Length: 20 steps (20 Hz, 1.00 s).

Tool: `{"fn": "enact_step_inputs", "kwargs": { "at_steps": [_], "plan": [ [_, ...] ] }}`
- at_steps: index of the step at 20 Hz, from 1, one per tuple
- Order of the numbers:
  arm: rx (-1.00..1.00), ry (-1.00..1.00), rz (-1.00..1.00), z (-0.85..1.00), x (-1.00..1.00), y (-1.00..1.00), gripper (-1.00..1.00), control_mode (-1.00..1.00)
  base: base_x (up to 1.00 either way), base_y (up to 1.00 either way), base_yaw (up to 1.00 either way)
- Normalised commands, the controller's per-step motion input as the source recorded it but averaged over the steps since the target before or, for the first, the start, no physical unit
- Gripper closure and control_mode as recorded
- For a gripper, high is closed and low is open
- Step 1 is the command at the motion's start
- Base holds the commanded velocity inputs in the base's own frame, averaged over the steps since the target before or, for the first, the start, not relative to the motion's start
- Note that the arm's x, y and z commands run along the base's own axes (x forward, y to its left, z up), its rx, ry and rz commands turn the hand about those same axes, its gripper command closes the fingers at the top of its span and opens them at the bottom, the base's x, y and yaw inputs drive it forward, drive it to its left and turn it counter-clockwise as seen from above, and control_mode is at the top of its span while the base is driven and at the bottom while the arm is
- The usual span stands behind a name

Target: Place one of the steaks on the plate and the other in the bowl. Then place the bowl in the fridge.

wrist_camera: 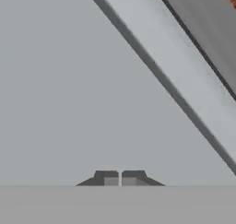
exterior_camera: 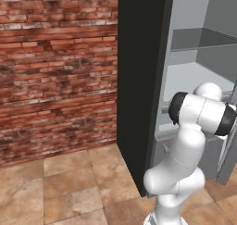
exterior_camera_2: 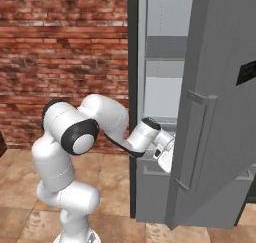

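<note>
The fridge (exterior_camera: 139, 80) stands open, with pale grey shelves (exterior_camera_2: 162, 62) inside. Its grey door (exterior_camera_2: 220, 112) with a slim bar handle (exterior_camera_2: 192, 137) swings out toward me. My arm reaches to the door's inner edge, where the hand (exterior_camera_2: 165, 154) is partly hidden behind the door. In the hand view my gripper (wrist_camera: 120, 179) is shut, fingertips together with nothing between them, close against a flat grey fridge surface (wrist_camera: 69, 80). The steaks, the plate and the bowl are out of view.
A red brick wall (exterior_camera: 55, 71) runs left of the fridge above a tan tiled floor (exterior_camera: 69, 187) with free room. The open door (exterior_camera: 229, 150) hems the arm in on the right.
</note>
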Motion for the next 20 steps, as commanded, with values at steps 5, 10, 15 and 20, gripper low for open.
{"fn": "enact_step_inputs", "kwargs": {
  "at_steps": [5,10,15,20],
  "plan": [
    [0.0,0.05,-0.11,-0.07,-0.27,-0.93,1.0,-1.0,0.0,0.0,0.0],
    [0.0,0.03,-0.05,-0.12,-0.23,-1.0,1.0,-1.0,0.0,0.0,0.0],
    [0.01,-0.02,-0.01,-0.03,-0.47,-0.48,1.0,-1.0,0.0,0.0,0.0],
    [-0.01,-0.12,0.01,0.0,-0.73,0.64,1.0,-1.0,0.0,0.0,0.0]
  ]
}}
